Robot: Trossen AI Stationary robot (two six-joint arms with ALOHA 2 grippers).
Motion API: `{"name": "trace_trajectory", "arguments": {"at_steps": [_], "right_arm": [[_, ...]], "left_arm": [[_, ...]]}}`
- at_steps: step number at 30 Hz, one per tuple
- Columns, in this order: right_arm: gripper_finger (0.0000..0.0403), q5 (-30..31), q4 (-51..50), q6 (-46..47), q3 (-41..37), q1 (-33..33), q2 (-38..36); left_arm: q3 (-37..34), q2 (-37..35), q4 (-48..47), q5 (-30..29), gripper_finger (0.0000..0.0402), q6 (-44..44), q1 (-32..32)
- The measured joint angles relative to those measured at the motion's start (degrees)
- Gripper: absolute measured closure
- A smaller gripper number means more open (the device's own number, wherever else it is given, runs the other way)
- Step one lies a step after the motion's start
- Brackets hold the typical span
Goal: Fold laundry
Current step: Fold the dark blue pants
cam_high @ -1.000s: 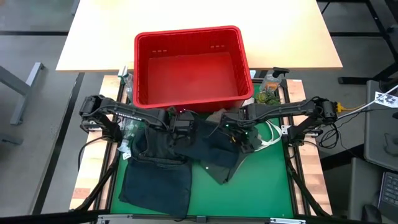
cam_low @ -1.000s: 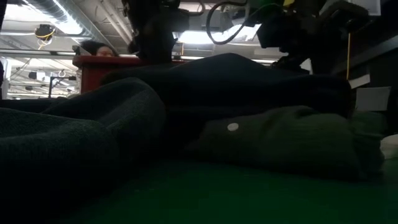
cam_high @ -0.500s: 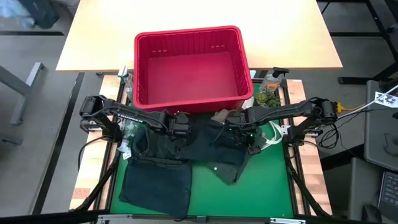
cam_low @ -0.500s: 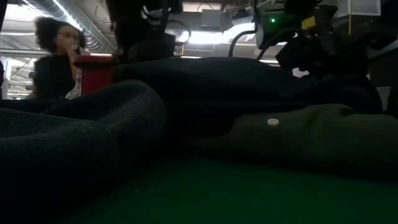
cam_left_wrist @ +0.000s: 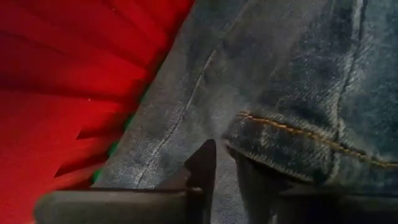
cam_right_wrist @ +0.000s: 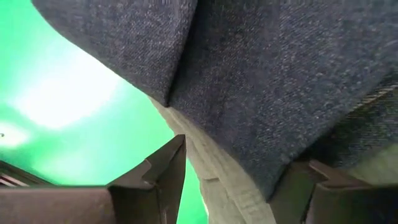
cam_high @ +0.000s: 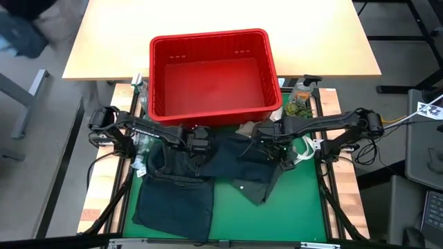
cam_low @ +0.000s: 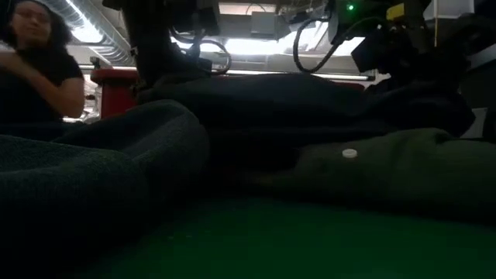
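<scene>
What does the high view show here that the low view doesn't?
Only the high view shows the red basket's empty inside, the left gripper and right gripper over the dark denim jeans, and a separate dark garment lying nearer the front. The low view more clearly shows a person behind the table and a white button on the olive-green shirt. Both show the jeans, the shirt and part of the basket.

- Jeans [cam_left_wrist: 298, 81]: coarse blue denim, orange stitching along a thick seam.
- Shirt [cam_low: 403, 167]: soft matt olive cloth, small pale button.
- Basket [cam_high: 211, 72]: glossy red slatted plastic.
- Mat [cam_high: 277, 221]: smooth green.
- Tabletop [cam_high: 208, 17]: pale wood.
</scene>
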Motion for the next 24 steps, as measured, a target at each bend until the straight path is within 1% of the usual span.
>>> {"name": "trace_trajectory", "arguments": {"at_steps": [4,9,11,14,18,21,24], "right_arm": [[0.0215,0.0,-0.36,0.02,0.0,0.04,-2.15],[0.0215,0.51,-1.81,0.92,0.0,0.04,-5.01],[0.0215,1.63,-2.54,1.75,0.0,0.04,-6.01],[0.0215,3.38,-3.76,2.18,0.0,0.04,-7.09],[0.0215,3.91,-4.59,2.12,0.0,0.03,-8.2],[0.0215,3.68,-3.42,1.87,0.0,0.02,-8.56],[0.0215,3.5,-0.12,2.18,0.02,0.02,-8.56]], "left_arm": [[1.93,-0.02,-0.2,0.21,0.0323,0.64,-0.01],[5.91,-0.48,-2.5,0.27,0.0312,4.99,-0.05],[7.37,-0.48,-4.31,0.27,0.0311,6.37,-0.05],[8.27,-0.5,-4.42,0.27,0.0312,7.57,-0.05],[8.47,-0.5,-4.12,0.29,0.0317,7.88,-0.08],[8.47,-0.48,-4.05,0.3,0.0321,7.93,-0.02],[8.47,-0.48,-3.32,0.3,0.0325,7.93,-0.03]]}}
